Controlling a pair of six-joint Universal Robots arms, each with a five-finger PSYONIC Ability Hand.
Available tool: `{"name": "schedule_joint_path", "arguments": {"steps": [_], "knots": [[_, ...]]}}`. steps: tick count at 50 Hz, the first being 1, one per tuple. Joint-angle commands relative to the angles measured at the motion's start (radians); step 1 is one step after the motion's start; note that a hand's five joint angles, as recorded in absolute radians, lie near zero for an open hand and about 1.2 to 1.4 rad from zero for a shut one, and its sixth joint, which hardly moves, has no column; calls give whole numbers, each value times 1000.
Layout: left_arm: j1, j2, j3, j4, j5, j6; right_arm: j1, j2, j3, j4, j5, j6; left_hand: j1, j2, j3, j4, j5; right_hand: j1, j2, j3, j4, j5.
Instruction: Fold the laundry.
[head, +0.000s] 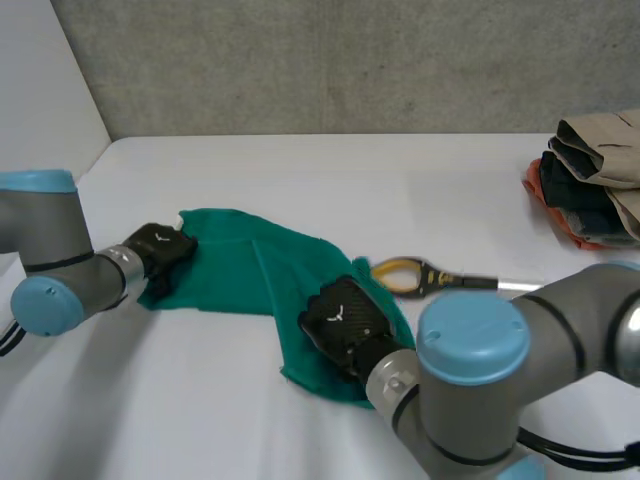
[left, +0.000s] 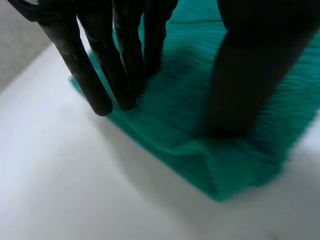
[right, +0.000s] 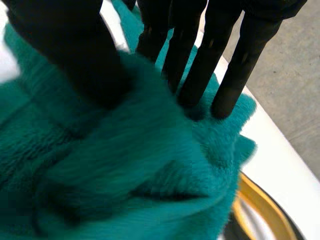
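- Your left hand (head: 160, 250) presses the left end of the cloth (head: 250, 270) to the surface (head: 300, 180). Its fingers (left: 122, 70) are straight, tips on the edge, thumb pressing nearby, gripping nothing. It is moving.
- Your right hand (head: 345, 322) sits on the cloth's near right part. Straight fingers (right: 200, 65) and thumb squeeze a raised ridge between them, probably to lift it for a fold.
- A yellow-handled tool (head: 405, 275) lies just beside that hand, so mind it.
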Motion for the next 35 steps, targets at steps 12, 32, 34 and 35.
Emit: {"name": "schedule_joint_path", "arguments": {"steps": [12, 32, 34, 35], "knots": [[-135, 167, 156, 483, -162, -55, -137, -203, -190, -251, 111, -36, 670, 411, 410, 403, 470, 282, 265, 279, 278, 279], [-204, 502, -292, 728, -173, -346, -393, -266, -250, -92, -50, 80, 670, 411, 410, 403, 470, 282, 265, 279, 278, 279], [-206, 503, -343, 722, -151, -346, -392, -268, -221, 34, -73, 89, 670, 411, 410, 403, 470, 282, 265, 279, 278, 279], [-209, 499, -385, 717, -130, -346, -388, -268, -205, 69, -87, 91, 458, 199, 199, 191, 259, 282, 265, 279, 278, 279]]}}
